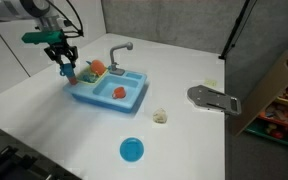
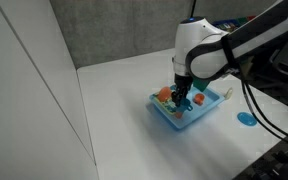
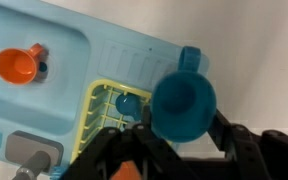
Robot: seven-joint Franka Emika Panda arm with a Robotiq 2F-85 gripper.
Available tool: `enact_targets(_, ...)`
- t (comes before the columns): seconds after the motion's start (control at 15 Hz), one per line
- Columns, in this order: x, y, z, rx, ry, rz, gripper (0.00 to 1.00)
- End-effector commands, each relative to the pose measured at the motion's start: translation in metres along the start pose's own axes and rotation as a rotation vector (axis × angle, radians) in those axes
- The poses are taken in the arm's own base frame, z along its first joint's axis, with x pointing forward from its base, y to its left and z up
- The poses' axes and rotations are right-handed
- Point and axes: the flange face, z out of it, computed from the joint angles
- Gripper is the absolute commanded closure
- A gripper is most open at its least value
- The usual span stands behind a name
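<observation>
The hand [image 3: 186, 138] grips a blue cup [image 3: 184, 105] at centre frame; holding it level beside the yellow dish rack [image 3: 96, 112] should avoid snagging.

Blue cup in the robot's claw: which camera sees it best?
The wrist view: the blue cup looks big and close, round mouth and handle clear, held in the gripper. In both exterior views it is only a tiny blue bit.

The arm [image 2: 234, 40] stretches over and bends down, its gripper [image 1: 66, 66] pointing straight downward with jaws partly closed, seemingly clamped.
</observation>
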Motion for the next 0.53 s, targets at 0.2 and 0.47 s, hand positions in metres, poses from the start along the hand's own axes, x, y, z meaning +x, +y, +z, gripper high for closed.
enact_targets(0.2, 0.0026, 0.0005, -0.0013, -0.02, 0.007, 0.01, 0.68)
enact_targets(0.47, 0.0022, 0.0003, -0.0014, -0.019, 0.007, 0.009, 0.47)
